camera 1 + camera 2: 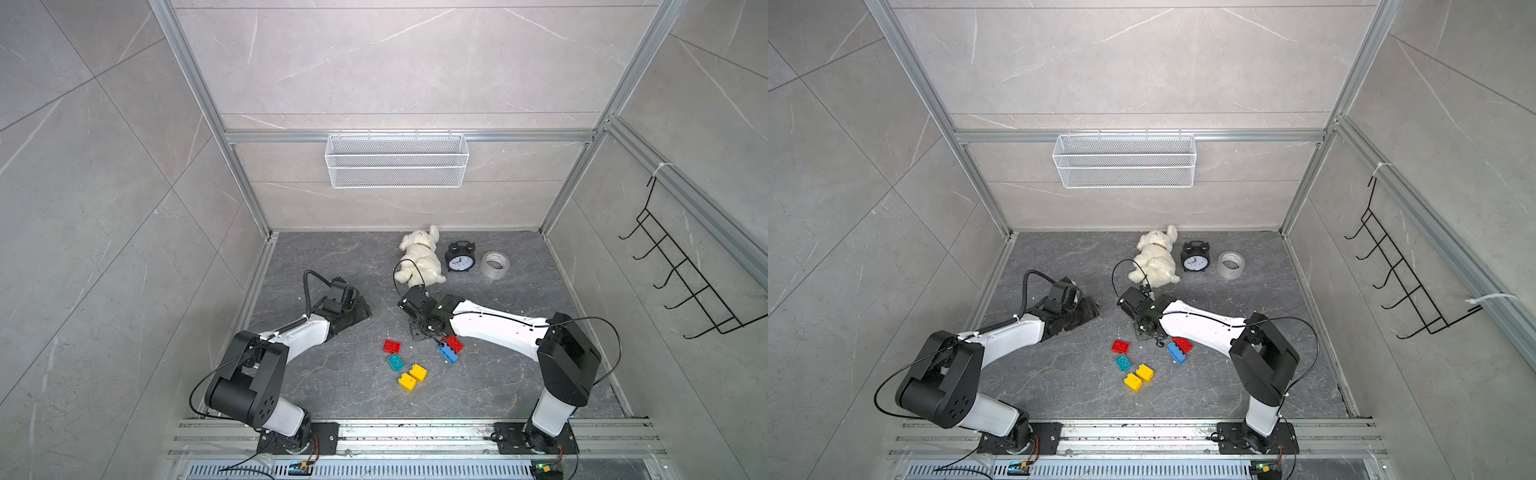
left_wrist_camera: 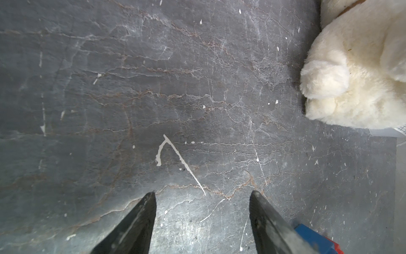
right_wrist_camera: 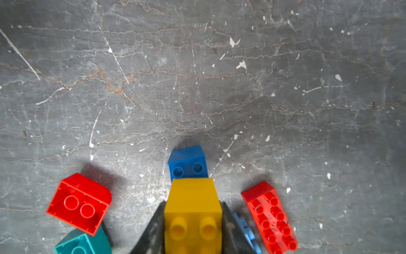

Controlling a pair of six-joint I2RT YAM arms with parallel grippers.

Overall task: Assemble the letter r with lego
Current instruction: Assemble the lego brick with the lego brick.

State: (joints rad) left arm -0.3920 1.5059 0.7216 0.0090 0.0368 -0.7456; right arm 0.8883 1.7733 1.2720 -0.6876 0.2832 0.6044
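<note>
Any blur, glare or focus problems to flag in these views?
Right wrist view: the yellow brick in the right claw is soft, floor sharp. Left wrist view: left claw slightly soft, plush toy very bright. Both top views: even light, sharp.

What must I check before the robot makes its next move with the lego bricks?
1. The right gripper is shut on the yellow brick: ok.
2. Yellow brick joined to the blue brick ahead: cannot tell.
3. The left gripper is open and empty: ok.
4. Left gripper apart from the plush toy: ok.
5. Letter finished: not ok; red brick, teal brick lie loose.
</note>
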